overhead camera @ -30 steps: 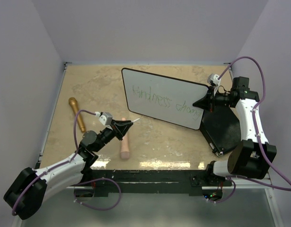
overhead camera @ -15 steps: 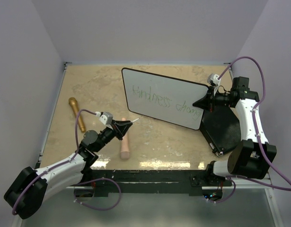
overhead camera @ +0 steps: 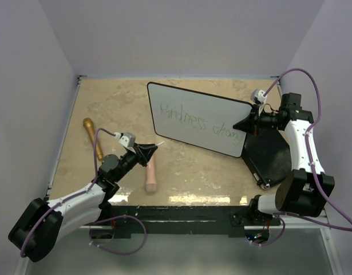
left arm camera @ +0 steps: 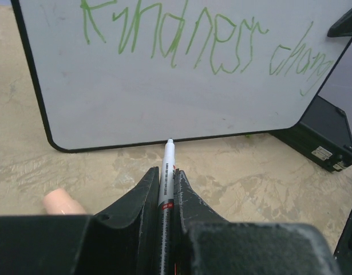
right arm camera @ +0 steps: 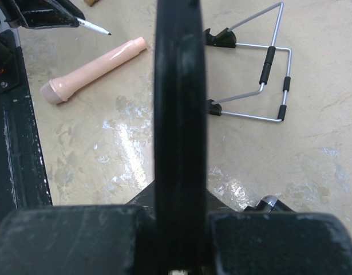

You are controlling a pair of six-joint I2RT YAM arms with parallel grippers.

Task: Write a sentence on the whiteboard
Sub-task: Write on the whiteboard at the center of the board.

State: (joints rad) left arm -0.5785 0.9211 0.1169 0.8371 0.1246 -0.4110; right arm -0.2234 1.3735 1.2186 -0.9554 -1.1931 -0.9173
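Light, stiff and likely slick, the board (overhead camera: 198, 117) sat clamped by its right edge in the right tool (overhead camera: 245, 123); the left tool (left arm camera: 164, 179) pinched a marker (left arm camera: 167, 151).

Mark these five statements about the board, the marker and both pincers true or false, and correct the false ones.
1. The left pincer is shut on a marker that points toward the whiteboard. True.
2. The right pincer is open and clear of the whiteboard. False: it is shut on the whiteboard's edge.
3. The writing on the whiteboard is red. False: it is green.
4. A pink cylinder lies on the table near the left pincer. True.
5. A black case lies beside the whiteboard on the right arm's side. True.
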